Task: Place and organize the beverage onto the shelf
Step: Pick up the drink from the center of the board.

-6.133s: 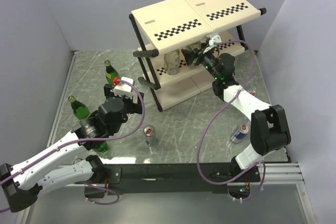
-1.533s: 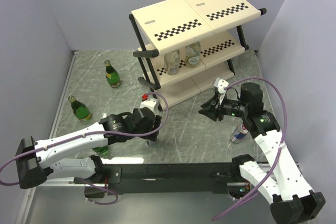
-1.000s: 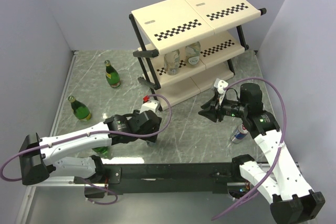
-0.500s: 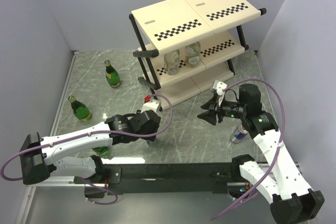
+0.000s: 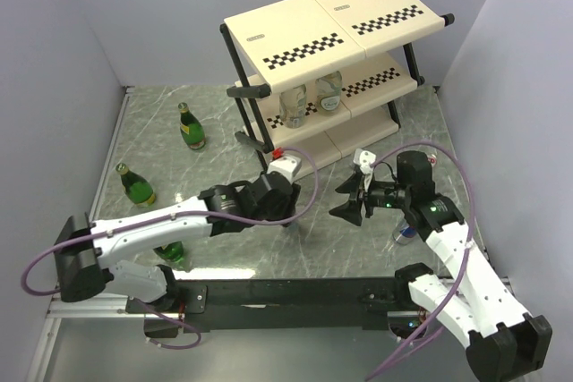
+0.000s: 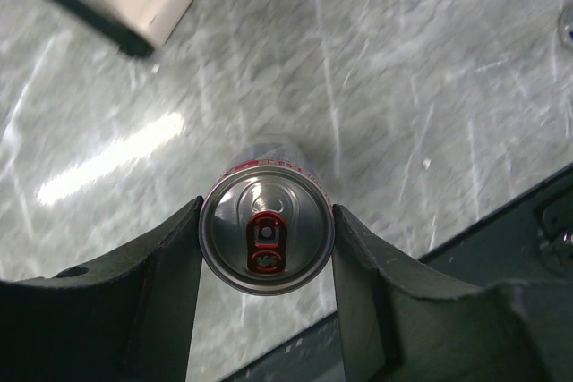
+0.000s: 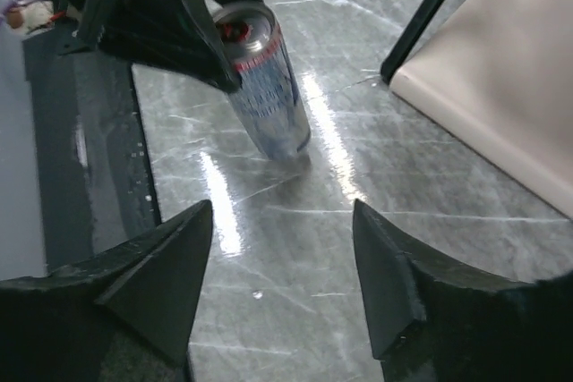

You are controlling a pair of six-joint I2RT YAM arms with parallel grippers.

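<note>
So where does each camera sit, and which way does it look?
Top external: fixed high behind the robot, looking down on table and shelf; left arm and right arm show.
Left wrist: on the left arm, looking straight down on the can gripped in the left hand.
Right wrist: on the right arm, looking low across the table at that can; its open right hand frames the bottom.
Shared: both wrist views show the same can.

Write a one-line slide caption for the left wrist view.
Left fingers pinch a silver can from both sides, red pull tab facing the camera, grey marbled table below.
</note>
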